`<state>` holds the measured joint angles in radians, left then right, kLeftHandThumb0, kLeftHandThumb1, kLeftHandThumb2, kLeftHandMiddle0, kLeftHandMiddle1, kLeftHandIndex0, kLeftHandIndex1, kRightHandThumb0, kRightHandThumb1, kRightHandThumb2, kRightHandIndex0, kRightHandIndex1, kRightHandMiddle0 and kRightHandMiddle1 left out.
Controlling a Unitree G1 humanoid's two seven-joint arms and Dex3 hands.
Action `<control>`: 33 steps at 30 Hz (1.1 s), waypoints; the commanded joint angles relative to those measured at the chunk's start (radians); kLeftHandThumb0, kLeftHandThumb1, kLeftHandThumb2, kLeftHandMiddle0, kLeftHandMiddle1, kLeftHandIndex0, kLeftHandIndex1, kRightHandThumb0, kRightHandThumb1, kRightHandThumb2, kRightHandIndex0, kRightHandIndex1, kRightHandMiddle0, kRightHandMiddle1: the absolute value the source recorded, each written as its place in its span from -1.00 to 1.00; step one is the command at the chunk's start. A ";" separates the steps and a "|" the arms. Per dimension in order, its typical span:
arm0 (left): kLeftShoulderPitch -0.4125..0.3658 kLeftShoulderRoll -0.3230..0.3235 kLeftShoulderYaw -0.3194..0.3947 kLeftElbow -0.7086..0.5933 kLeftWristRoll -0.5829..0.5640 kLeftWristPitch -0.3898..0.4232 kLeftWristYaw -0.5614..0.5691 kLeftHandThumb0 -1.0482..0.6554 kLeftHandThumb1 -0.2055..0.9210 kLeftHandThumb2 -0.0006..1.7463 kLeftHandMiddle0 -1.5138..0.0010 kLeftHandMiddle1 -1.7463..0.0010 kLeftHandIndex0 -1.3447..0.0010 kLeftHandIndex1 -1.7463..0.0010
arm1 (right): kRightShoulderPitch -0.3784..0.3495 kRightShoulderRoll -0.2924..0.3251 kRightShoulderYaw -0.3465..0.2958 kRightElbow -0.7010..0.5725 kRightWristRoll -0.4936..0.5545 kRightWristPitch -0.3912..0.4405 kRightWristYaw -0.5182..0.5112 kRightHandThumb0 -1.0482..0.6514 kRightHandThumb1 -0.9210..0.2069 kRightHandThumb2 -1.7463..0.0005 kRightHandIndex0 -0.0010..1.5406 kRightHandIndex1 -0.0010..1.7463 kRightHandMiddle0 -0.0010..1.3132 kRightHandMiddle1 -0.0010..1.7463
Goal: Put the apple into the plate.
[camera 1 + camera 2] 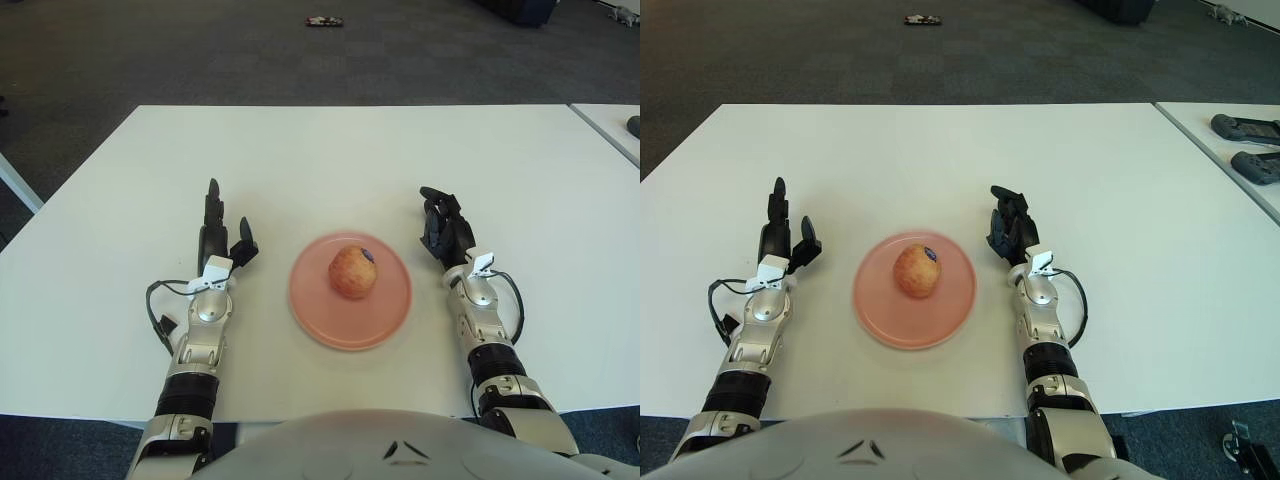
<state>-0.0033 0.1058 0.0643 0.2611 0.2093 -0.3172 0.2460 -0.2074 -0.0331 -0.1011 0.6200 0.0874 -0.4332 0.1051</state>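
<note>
A reddish-yellow apple (352, 272) sits near the middle of the pink plate (312, 315) on the white table, with nothing touching it. My right hand (441, 224) is just right of the plate, fingers spread and holding nothing. To the left of the plate, my left hand (221, 226) has its fingers stretched out, also holding nothing.
The white table (330, 160) stretches far behind the plate. A second table (1230, 150) at the right carries two dark controllers (1246, 128). A small dark object (325, 21) lies on the carpet beyond.
</note>
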 commanded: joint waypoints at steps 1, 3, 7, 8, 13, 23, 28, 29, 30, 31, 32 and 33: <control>-0.001 0.009 0.000 -0.003 0.005 -0.001 -0.003 -0.85 1.00 0.14 0.99 1.00 1.00 0.98 | 0.003 0.008 -0.005 0.040 0.011 0.015 0.009 -0.45 -1.00 0.18 -0.43 -0.86 -1.00 -0.07; -0.003 0.010 0.001 0.000 0.004 -0.001 -0.003 -0.85 1.00 0.14 0.99 1.00 1.00 0.98 | -0.001 0.009 -0.006 0.047 0.010 0.013 0.007 -0.45 -1.00 0.19 -0.42 -0.86 -1.00 -0.06; -0.004 0.009 0.001 -0.001 0.002 0.003 -0.005 -0.84 1.00 0.14 0.98 1.00 1.00 0.98 | -0.007 0.009 -0.008 0.055 0.008 0.014 0.002 -0.44 -1.00 0.20 -0.41 -0.85 -1.00 -0.05; -0.004 0.009 0.001 -0.002 0.002 0.005 -0.006 -0.84 1.00 0.14 0.98 1.00 0.99 0.98 | -0.008 0.009 -0.008 0.056 0.007 0.017 0.001 -0.44 -1.00 0.20 -0.41 -0.84 -1.00 -0.05; -0.005 0.008 0.000 -0.005 0.000 0.011 -0.010 -0.83 1.00 0.14 0.98 0.99 0.99 0.97 | -0.010 0.006 -0.008 0.055 0.006 0.028 0.001 -0.44 -1.00 0.19 -0.41 -0.83 -1.00 -0.05; -0.008 0.009 -0.001 0.000 0.003 0.007 -0.012 -0.83 1.00 0.14 0.97 0.99 1.00 0.96 | -0.015 0.003 -0.004 0.057 -0.009 0.044 -0.015 -0.47 -1.00 0.16 -0.43 -0.82 -1.00 -0.06; -0.004 0.008 -0.002 -0.005 0.002 0.005 -0.015 -0.83 1.00 0.14 0.97 0.99 1.00 0.95 | -0.012 0.000 -0.001 0.049 -0.012 0.063 -0.021 -0.48 -1.00 0.15 -0.43 -0.81 -1.00 -0.03; -0.004 0.008 -0.002 -0.005 0.001 0.004 -0.015 -0.83 1.00 0.13 0.97 0.99 1.00 0.95 | -0.011 -0.001 -0.001 0.047 -0.011 0.066 -0.020 -0.49 -1.00 0.15 -0.43 -0.81 -1.00 -0.01; -0.004 0.008 -0.002 -0.005 0.000 0.003 -0.016 -0.83 1.00 0.13 0.97 0.99 1.00 0.95 | -0.010 -0.001 0.000 0.046 -0.010 0.070 -0.019 -0.49 -1.00 0.15 -0.44 -0.81 -1.00 -0.01; -0.003 0.007 -0.003 -0.006 0.000 0.002 -0.017 -0.83 1.00 0.13 0.97 0.99 1.00 0.95 | -0.008 -0.002 0.000 0.043 -0.009 0.073 -0.018 -0.50 -1.00 0.14 -0.44 -0.81 -1.00 0.00; -0.002 0.006 -0.003 -0.008 0.000 0.002 -0.017 -0.83 1.00 0.13 0.97 0.99 1.00 0.95 | -0.007 -0.002 0.000 0.041 -0.009 0.076 -0.018 -0.50 -1.00 0.14 -0.44 -0.81 -1.00 0.00; -0.001 0.005 -0.003 -0.009 -0.001 0.002 -0.018 -0.83 1.00 0.12 0.97 0.99 1.00 0.95 | -0.006 -0.003 0.000 0.039 -0.010 0.078 -0.019 -0.50 -1.00 0.14 -0.45 -0.81 -1.00 0.01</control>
<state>-0.0033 0.1059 0.0634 0.2611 0.2090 -0.3118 0.2323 -0.2355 -0.0319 -0.1042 0.6451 0.0857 -0.3980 0.0903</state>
